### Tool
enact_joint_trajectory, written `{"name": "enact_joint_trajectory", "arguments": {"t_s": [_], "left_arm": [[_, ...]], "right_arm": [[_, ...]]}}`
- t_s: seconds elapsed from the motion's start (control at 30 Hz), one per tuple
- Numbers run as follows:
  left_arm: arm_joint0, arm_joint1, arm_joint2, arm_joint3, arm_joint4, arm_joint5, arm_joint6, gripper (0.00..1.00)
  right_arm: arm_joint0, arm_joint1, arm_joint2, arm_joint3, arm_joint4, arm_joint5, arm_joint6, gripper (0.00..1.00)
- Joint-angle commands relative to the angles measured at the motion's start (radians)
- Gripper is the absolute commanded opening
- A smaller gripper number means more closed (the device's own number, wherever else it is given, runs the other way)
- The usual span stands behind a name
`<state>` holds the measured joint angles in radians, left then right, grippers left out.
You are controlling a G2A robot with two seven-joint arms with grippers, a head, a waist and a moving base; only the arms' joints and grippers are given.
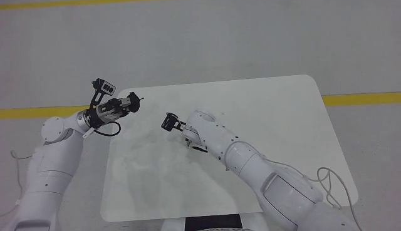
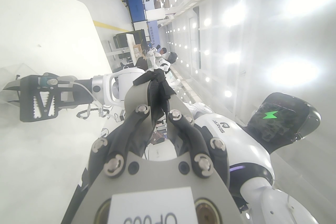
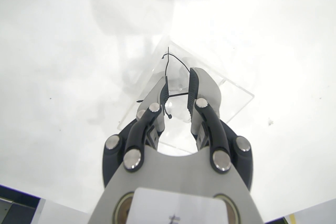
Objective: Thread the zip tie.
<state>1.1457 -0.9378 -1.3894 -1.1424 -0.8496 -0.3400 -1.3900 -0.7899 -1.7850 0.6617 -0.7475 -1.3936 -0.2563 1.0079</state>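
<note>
A thin black zip tie (image 3: pixel 175 60) lies curled over a clear plastic sheet (image 3: pixel 233 96) on the white table (image 1: pixel 263 112). One strand crosses the gap between the fingers of my right gripper (image 3: pixel 179 74), and its small head (image 3: pixel 170 116) sits beside one finger. That gripper is open and hovers just above the tie; I cannot tell whether it touches it. My left gripper (image 2: pixel 155 79) is shut, its tips wrapped in black tape, with nothing clearly held. It hangs at the table's left edge (image 1: pixel 133 101), facing the right gripper (image 1: pixel 168 122) a short way off.
The clear sheet (image 2: pixel 18 70) shows faintly under the right gripper (image 2: pixel 15 93) in the left wrist view. The white tabletop has bare room to the right and front. Yellow floor lines (image 1: pixel 351 98) run beyond the table.
</note>
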Motion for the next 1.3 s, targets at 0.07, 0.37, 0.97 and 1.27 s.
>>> {"name": "enact_joint_trajectory", "arguments": {"t_s": [0.07, 0.37, 0.97, 1.27], "left_arm": [[0.0, 0.0, 0.0, 0.0, 0.0, 0.0, 0.0, 0.0], [0.0, 0.0, 0.0, 0.0, 0.0, 0.0, 0.0, 0.0], [0.0, 0.0, 0.0, 0.0, 0.0, 0.0, 0.0, 0.0], [0.0, 0.0, 0.0, 0.0, 0.0, 0.0, 0.0, 0.0]], "right_arm": [[0.009, -0.005, -0.001, 0.018, 0.003, -0.001, -0.009, 0.19], [0.031, -0.018, 0.0, 0.065, 0.025, -0.002, -0.017, 0.0], [0.024, -0.017, 0.012, 0.017, 0.009, 0.03, 0.013, 0.0], [0.008, -0.011, 0.038, -0.025, 0.023, 0.066, 0.071, 0.04]]}}
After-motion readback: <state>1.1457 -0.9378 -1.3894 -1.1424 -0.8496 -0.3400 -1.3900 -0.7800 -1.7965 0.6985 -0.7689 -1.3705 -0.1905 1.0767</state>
